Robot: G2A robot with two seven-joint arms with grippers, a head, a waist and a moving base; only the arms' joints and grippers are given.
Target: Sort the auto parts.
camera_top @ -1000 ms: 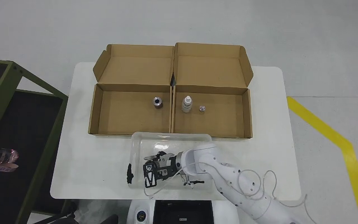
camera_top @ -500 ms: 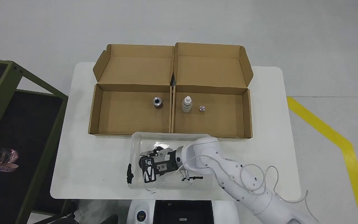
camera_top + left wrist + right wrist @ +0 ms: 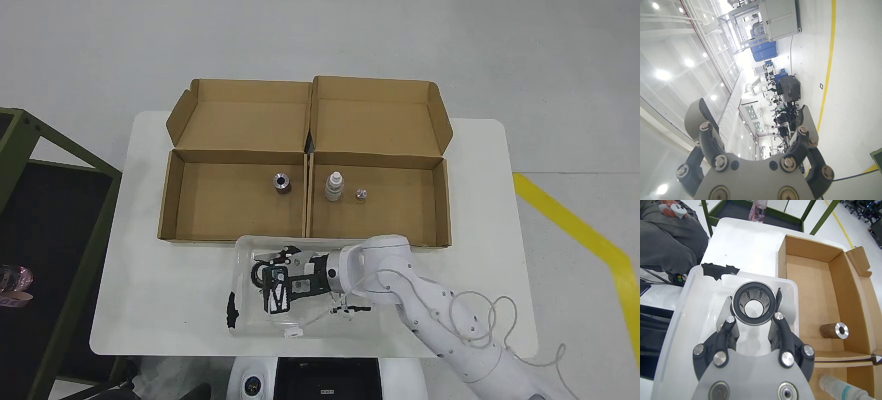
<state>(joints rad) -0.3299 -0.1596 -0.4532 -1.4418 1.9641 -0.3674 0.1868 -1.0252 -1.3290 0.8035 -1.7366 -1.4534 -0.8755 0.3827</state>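
Right gripper (image 3: 754, 298) is pinching a linear bearing (image 3: 753, 321) over the clear bin (image 3: 687, 291). Next it probably goes into the cardboard box (image 3: 810, 291) alongside the metal sleeve (image 3: 834, 331).

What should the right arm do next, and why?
Probably lift clear of the plastic bin and carry toward the cardboard box holding the metal cylinder: the right pincer is shut on a hollow sleeve that looks similar, hanging over the bin.

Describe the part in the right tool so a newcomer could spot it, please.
On the white table, over the clear plastic bin, the right tool clamps a linear bearing. Unlike the plain metal sleeve in the cardboard box, it is black-rimmed with ball rows inside.
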